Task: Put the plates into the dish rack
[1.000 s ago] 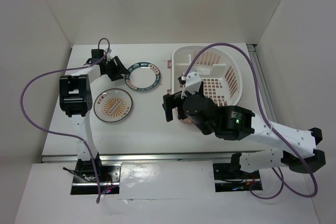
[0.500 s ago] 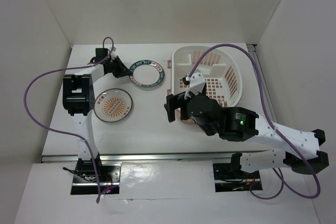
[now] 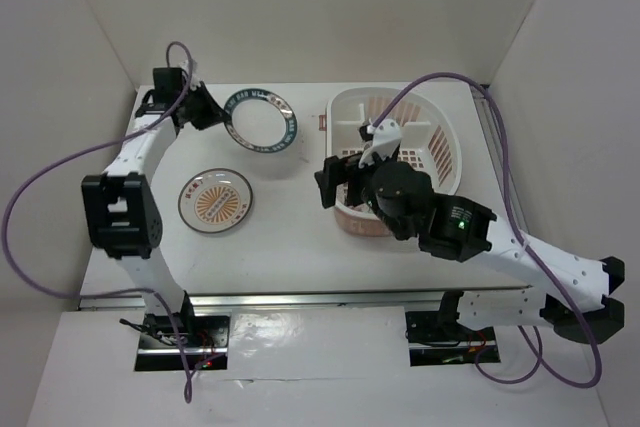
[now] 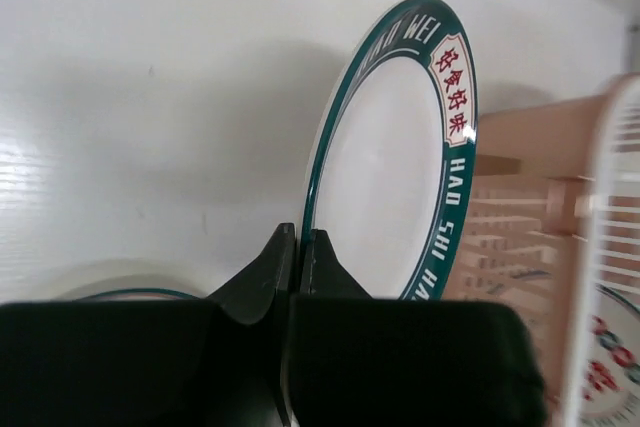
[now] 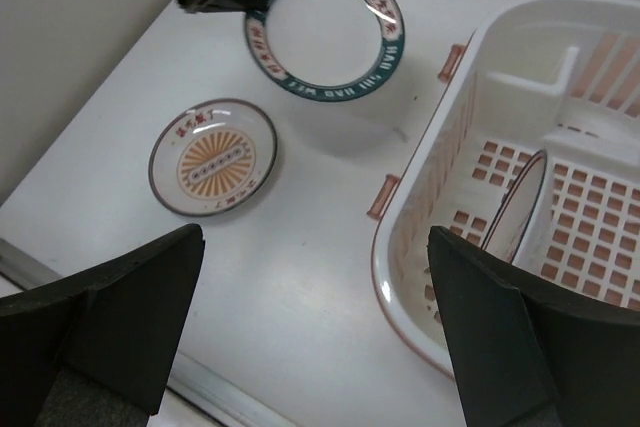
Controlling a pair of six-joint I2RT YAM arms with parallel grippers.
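Note:
My left gripper [image 3: 207, 110] is shut on the rim of the dark blue-green rimmed plate [image 3: 260, 119], which hangs tilted above the table at the back left. In the left wrist view my fingertips [image 4: 318, 247] pinch the edge of that plate [image 4: 395, 147]. The orange sunburst plate [image 3: 215, 198] lies flat on the table, nearer the front. The white dish rack [image 3: 452, 165] stands on the right, with a plate [image 5: 517, 209] standing on edge inside it; that plate's red marks [image 4: 608, 367] show in the left wrist view. My right gripper [image 3: 330, 185] hovers open and holding nothing by the rack's left side.
White walls close in the table on the left, back and right. A metal rail [image 3: 300, 297] runs along the near edge. Purple cables [image 3: 40, 187] loop off both arms. The rack [image 5: 600, 147] has small peach tabs [image 5: 383, 196] on its left side.
My left gripper closed on the blue-green plate's rim, lifted it off the table and tilted it, moving back and left. The right arm shifted slightly toward the rack, still open.

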